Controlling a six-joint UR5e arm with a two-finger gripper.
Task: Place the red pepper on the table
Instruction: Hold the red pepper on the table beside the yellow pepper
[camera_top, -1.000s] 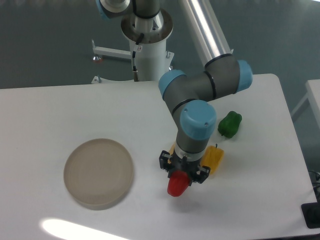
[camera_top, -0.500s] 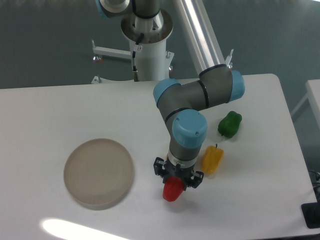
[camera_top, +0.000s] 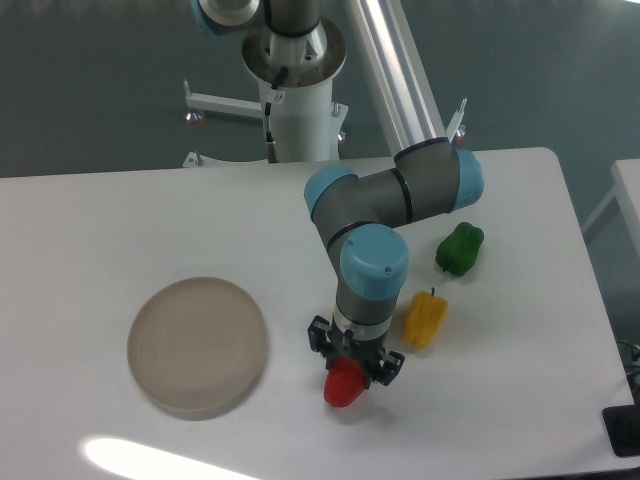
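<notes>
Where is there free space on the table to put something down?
The table is bare behind the plate, and along the front edge right of the red pepper. It is crowded around the gripper, yellow pepper and green pepper.

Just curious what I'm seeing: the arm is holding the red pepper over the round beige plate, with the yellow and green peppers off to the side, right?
Not quite. The fixed camera shows the gripper holding the red pepper over bare table, beside the plate, not over it. The yellow pepper and green pepper do sit off to the side.

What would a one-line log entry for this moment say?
gripper: shut on red pepper | pepper: low over table, between plate and yellow pepper | release: not yet
</notes>
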